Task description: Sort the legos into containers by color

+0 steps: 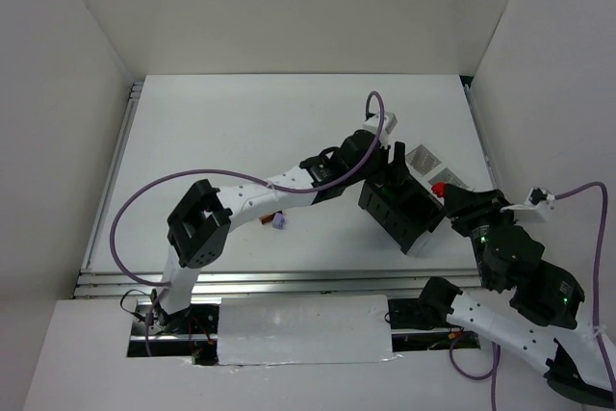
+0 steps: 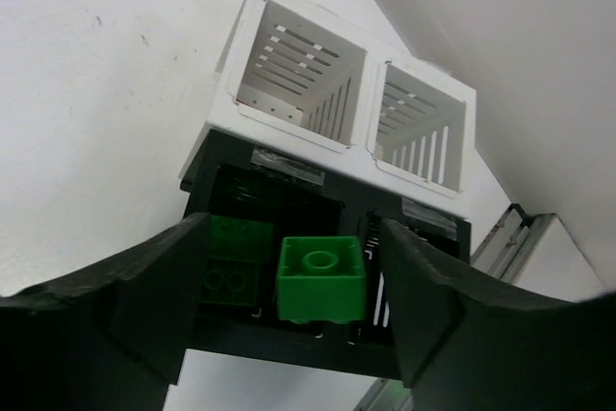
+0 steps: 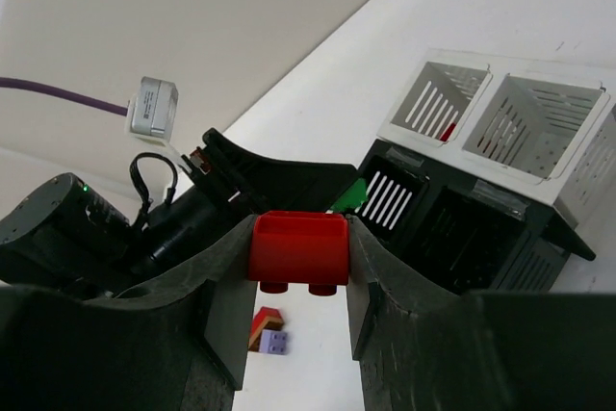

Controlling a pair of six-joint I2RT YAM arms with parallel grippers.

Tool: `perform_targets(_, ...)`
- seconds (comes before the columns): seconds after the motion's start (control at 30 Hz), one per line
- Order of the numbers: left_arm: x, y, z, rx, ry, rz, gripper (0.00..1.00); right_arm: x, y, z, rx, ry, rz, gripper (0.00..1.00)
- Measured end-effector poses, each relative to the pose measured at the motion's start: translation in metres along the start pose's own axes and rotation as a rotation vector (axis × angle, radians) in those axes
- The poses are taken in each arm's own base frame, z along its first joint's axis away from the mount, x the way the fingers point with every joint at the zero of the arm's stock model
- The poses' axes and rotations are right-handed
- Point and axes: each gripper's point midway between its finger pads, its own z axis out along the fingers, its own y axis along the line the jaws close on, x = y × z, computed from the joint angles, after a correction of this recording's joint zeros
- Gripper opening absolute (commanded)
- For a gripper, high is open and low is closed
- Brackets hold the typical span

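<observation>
My left gripper point(image 2: 289, 230) is open above a black cell of the containers point(image 2: 289, 346). A green lego point(image 2: 321, 278) sits between its fingers and touches neither. A second green lego point(image 2: 231, 262) lies in that cell. My right gripper point(image 3: 298, 238) is shut on a red lego point(image 3: 298, 249), held above the table beside the containers point(image 3: 462, 238). A lavender lego point(image 3: 275, 342) and a red and brown-orange piece point(image 3: 265, 322) lie on the table below it. In the top view the left gripper point(image 1: 390, 175) is over the block point(image 1: 409, 223) and the right gripper point(image 1: 445, 195) is at its right.
Two white-walled cells point(image 2: 298, 69) point(image 2: 419, 117) lie beyond the black ones; one shows something red inside point(image 3: 448, 130). The lavender lego point(image 1: 278, 221) lies under the left forearm. White walls enclose the table, and a metal rail point(image 1: 289, 281) runs along its near edge.
</observation>
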Motion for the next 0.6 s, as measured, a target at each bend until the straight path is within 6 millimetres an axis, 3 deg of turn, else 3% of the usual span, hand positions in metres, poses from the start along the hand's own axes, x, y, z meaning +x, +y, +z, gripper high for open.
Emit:
perform_targets(0.07,0.002,0.005,0.002,-0.017,0.001,0.001,0.89,0.004,0.002,0.004,0.015,0.003,-0.028,0.00)
perform_targets(0.37,0.017,0.021,0.005,-0.081,0.029,0.010,0.92,0.022,0.015,0.027,0.078,-0.010,-0.167,0.00)
perform_targets(0.47,0.016,0.041,-0.013,-0.186,0.034,-0.010,0.94,0.016,0.017,0.041,0.130,-0.061,-0.206,0.00)
perform_targets(0.5,0.014,0.050,-0.023,-0.233,0.035,-0.029,0.99,0.013,0.015,0.049,0.161,-0.076,-0.217,0.00)
perform_targets(0.6,-0.005,0.083,-0.064,-0.374,0.023,-0.087,1.00,-0.002,0.001,0.085,0.293,-0.087,-0.248,0.00)
